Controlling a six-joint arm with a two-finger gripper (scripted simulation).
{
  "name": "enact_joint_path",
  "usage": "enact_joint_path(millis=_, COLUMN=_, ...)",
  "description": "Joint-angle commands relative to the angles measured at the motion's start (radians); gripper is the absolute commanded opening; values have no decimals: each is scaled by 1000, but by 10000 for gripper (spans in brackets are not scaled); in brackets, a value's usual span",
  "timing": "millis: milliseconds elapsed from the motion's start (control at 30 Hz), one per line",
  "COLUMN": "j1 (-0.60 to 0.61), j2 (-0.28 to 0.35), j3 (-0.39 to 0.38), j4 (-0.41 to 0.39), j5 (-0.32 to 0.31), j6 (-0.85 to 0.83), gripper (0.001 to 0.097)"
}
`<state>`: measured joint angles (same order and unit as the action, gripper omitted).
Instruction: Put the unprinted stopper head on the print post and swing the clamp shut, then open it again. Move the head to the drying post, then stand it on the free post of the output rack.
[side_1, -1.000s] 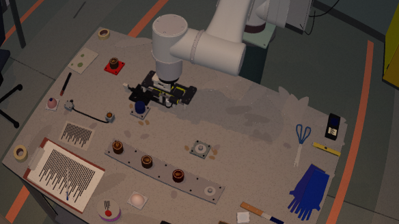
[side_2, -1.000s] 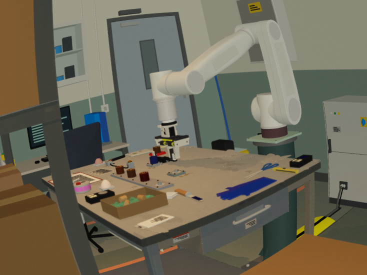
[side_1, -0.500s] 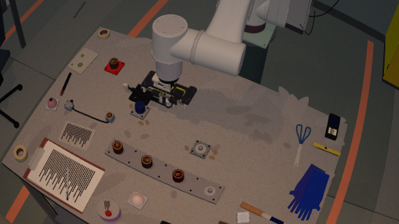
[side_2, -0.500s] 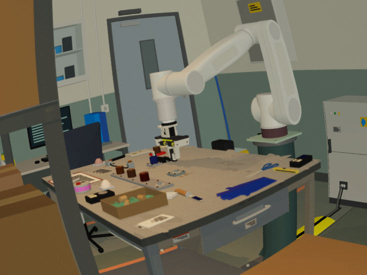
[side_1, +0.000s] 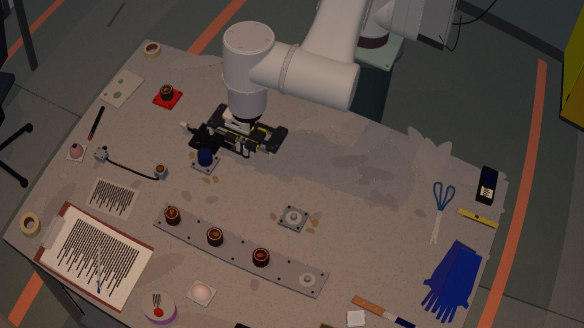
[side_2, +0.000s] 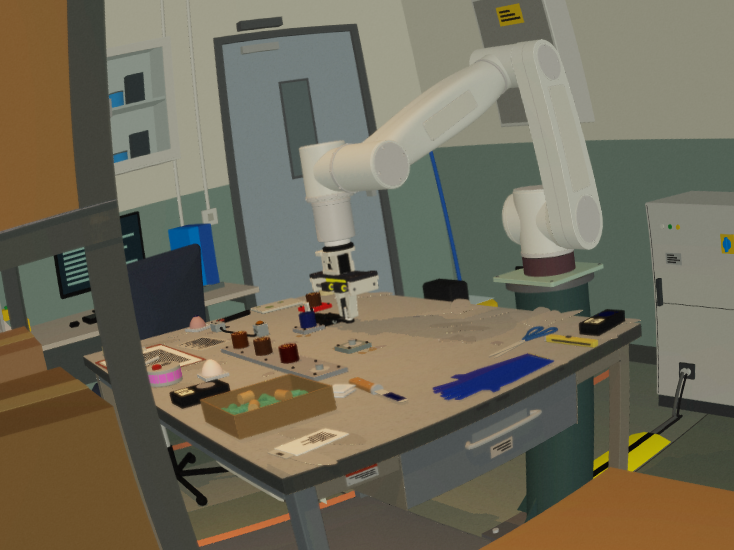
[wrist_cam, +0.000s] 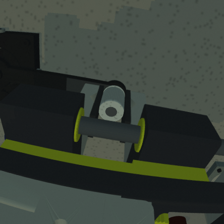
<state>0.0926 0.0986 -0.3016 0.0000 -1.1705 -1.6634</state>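
The clamp handle (wrist_cam: 109, 130), a dark bar between two yellow discs, lies below my wrist camera. A pale ribbed knob (wrist_cam: 111, 106) stands just behind the bar. The black clamp (side_1: 240, 137) sits low on the table under my wrist. A blue stopper head (side_1: 204, 156) stands on the print post just left of the clamp. The drying post (side_1: 294, 217) is bare. The output rack (side_1: 240, 250) carries three brown heads, and its right-hand post (side_1: 306, 279) is empty. A brown head (side_1: 166, 92) sits on a red base at the far left.
A clipboard (side_1: 95, 252) lies at the table's near left corner. A cardboard box (side_2: 266, 403) sits at the front edge. Blue gloves (side_1: 452, 280), scissors (side_1: 441, 207) and a yellow level (side_1: 477, 218) lie on the right side. A cable (side_1: 130, 169) runs left of the print post.
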Motion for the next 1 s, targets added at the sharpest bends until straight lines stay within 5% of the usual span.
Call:
enact_joint_path(millis=0, j1=0, j2=0, j3=1, j4=0, j5=0, j6=0, gripper=128)
enact_joint_path(millis=167, j1=0, j2=0, j3=1, j4=0, j5=0, j6=0, gripper=38)
enact_joint_path(millis=967, j1=0, j2=0, j3=1, j4=0, j5=0, j6=0, gripper=38)
